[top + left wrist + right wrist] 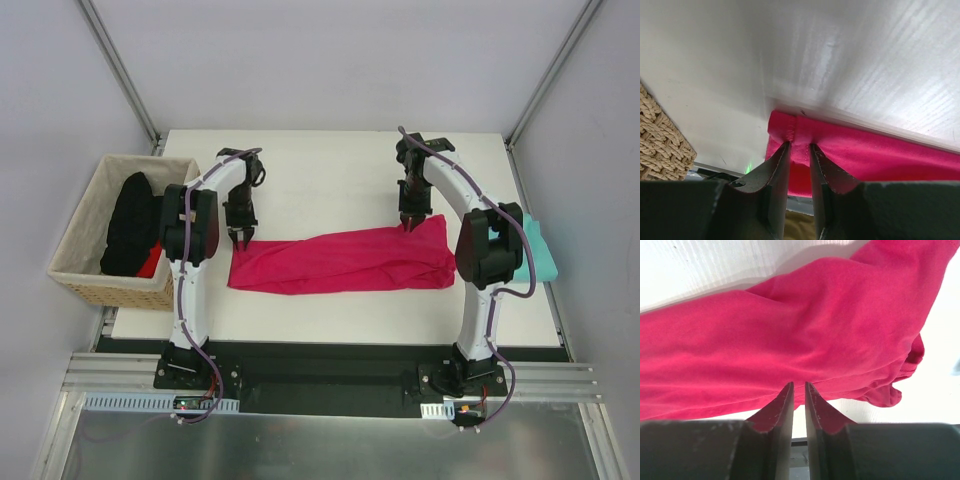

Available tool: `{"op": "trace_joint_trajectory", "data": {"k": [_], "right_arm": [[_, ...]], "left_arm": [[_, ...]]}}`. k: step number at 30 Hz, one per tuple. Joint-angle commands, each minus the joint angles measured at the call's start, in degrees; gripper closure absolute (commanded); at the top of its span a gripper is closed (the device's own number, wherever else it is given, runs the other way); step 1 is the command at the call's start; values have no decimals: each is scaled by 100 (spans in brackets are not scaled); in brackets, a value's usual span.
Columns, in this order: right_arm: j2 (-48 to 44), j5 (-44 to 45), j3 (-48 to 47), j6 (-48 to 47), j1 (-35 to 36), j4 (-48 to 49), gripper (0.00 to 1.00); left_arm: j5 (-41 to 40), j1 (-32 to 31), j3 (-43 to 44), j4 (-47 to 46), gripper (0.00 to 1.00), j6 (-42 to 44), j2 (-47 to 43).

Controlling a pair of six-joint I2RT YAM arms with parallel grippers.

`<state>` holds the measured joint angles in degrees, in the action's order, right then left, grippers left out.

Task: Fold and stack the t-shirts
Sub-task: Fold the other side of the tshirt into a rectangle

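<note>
Top view: left gripper slightly open at left end of crimson-pink t-shirt; right gripper hovering above shirt's far edge near right end. Shirt folded to long band, stretched over table between both grippers. Teal t-shirt right of right gripper, at table edge, partly hidden by arm. Wicker basket left of left gripper, dark cloth inside.

Left wrist: fingers slightly apart at stitched hem; basket weave off to left.

Right wrist: fingers almost together, tips above cloth; shirt spreads beyond tips.

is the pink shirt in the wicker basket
No, the pink shirt lies stretched out on the table, to the right of the wicker basket.
</note>
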<state>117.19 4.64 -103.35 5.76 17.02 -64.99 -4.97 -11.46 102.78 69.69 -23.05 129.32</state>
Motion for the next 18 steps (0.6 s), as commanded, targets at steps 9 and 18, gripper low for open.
{"op": "trace_joint_trajectory", "data": {"k": [9, 18], "right_arm": [[59, -95, -265, 101, -23, -163, 82], [59, -60, -300, 145, -14, -181, 82]], "left_arm": [[-13, 109, 31, 177, 78, 125, -188], [67, 109, 198, 185, 79, 204, -91]]}}
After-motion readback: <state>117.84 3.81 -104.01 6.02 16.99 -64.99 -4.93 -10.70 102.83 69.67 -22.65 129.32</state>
